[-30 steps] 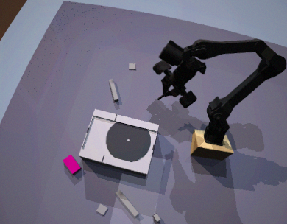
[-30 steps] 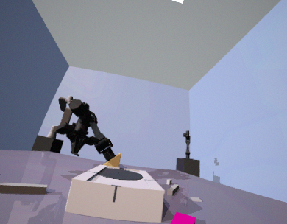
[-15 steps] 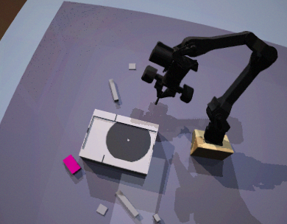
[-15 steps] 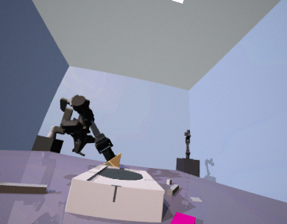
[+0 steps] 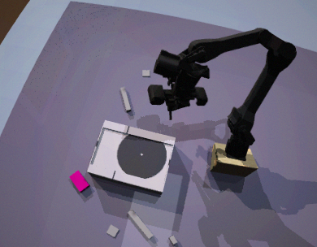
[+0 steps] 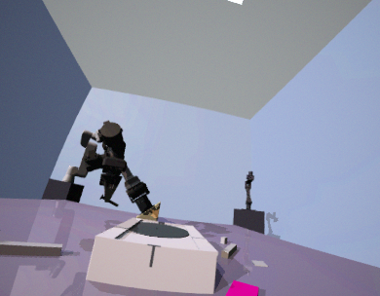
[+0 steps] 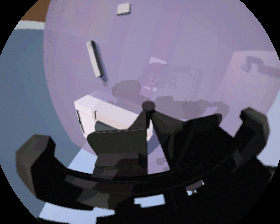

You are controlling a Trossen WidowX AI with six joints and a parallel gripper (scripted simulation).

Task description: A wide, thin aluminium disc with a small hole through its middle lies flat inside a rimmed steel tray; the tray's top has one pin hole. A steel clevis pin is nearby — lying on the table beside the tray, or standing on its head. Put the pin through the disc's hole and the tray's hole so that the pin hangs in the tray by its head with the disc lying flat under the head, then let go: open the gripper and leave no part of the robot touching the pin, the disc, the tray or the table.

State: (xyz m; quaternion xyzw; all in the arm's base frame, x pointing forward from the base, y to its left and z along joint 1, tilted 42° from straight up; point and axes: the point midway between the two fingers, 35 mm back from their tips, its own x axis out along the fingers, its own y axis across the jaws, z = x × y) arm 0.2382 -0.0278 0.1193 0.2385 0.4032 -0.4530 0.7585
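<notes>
A broad purple-grey table (image 5: pixel 88 45) (image 6: pixel 22 216) (image 7: pixel 191 35) spreads under everything. The black jointed arm (image 5: pixel 260 87) (image 6: pixel 134 187) rises from a golden block-shaped base (image 5: pixel 235 166) (image 6: pixel 154 212) and bends over toward the table's middle. Next in size is the pale, boxy rimmed steel tray (image 5: pixel 101 158) (image 6: pixel 149 268) (image 7: pixel 111 112), apart from the base and untouched by the arm. The black gripper (image 5: pixel 171 107) (image 6: pixel 109 193) (image 7: pixel 147 112) points down above the table, beside the tray rather than over it, its fingers nearly together and pinching the pin. The wide, thin dark-grey disc (image 5: pixel 132 162) (image 6: pixel 161 230) lies flat inside the tray, with a small light spot at its middle. Of two long pale bars, one (image 5: pixel 125 99) (image 6: pixel 27 248) (image 7: pixel 94 59) lies on one side of the tray and the other (image 5: pixel 141 224) (image 6: pixel 229 250) on the opposite side. A magenta block (image 5: pixel 79 181) (image 6: pixel 243 289) lies near a tray corner, and a small pale square tile (image 5: pixel 145 73) (image 7: pixel 123 9) lies beyond the first bar. Smallest is the dark steel clevis pin (image 5: pixel 171 115) (image 7: pixel 148 106), held at the fingertips, outside both holes; its round end shows in the wrist view.
</notes>
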